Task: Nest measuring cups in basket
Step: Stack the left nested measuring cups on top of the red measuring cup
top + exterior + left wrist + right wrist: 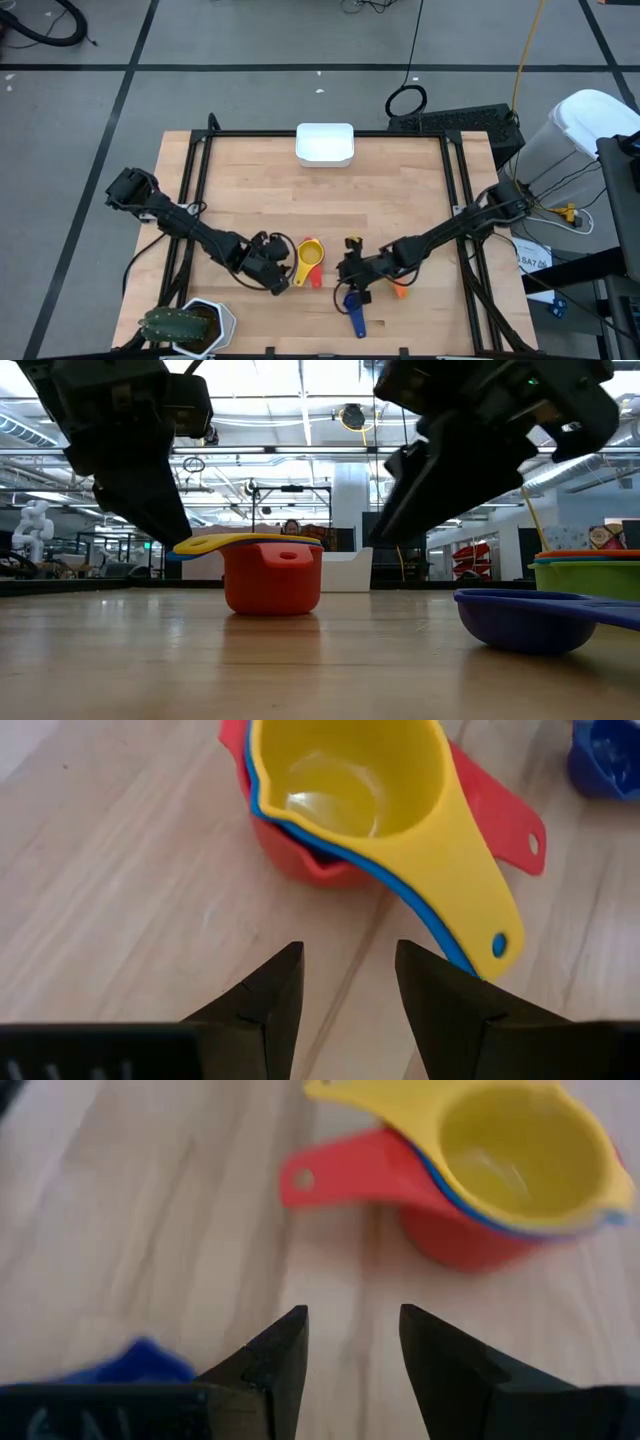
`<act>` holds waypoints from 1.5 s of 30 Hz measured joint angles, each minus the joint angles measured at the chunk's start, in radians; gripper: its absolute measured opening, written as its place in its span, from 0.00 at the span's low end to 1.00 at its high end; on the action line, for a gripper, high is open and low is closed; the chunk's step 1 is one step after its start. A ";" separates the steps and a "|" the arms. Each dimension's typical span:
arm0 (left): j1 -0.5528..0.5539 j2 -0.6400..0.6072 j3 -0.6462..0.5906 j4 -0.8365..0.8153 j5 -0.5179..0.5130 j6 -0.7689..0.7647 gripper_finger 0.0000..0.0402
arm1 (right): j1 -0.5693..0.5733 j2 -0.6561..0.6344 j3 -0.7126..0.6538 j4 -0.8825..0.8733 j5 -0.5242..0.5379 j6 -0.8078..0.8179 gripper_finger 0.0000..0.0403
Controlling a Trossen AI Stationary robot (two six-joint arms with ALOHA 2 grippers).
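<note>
Yellow, blue and red measuring cups (310,262) are sitting nested on the tabletop (320,200), well apart from the basket (325,144), so I am holding my left tool (272,272) and right tool (350,268) open, flanking that stack to grasp it.

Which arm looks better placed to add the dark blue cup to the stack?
Probably the right. The right gripper hangs open just above the dark blue cup, while the left gripper waits open on the far side of the yellow, blue and red stack.
</note>
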 joint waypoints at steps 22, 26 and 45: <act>-0.041 0.027 0.001 0.069 -0.067 -0.104 0.41 | -0.066 0.057 0.058 0.055 -0.144 -0.134 0.00; -0.047 0.085 0.002 0.106 -0.055 -0.115 0.41 | -0.087 0.071 0.058 0.042 -0.181 -0.160 0.00; -0.053 0.142 0.001 0.171 -0.033 -0.125 0.41 | -0.142 0.095 0.057 0.036 -0.244 -0.211 0.00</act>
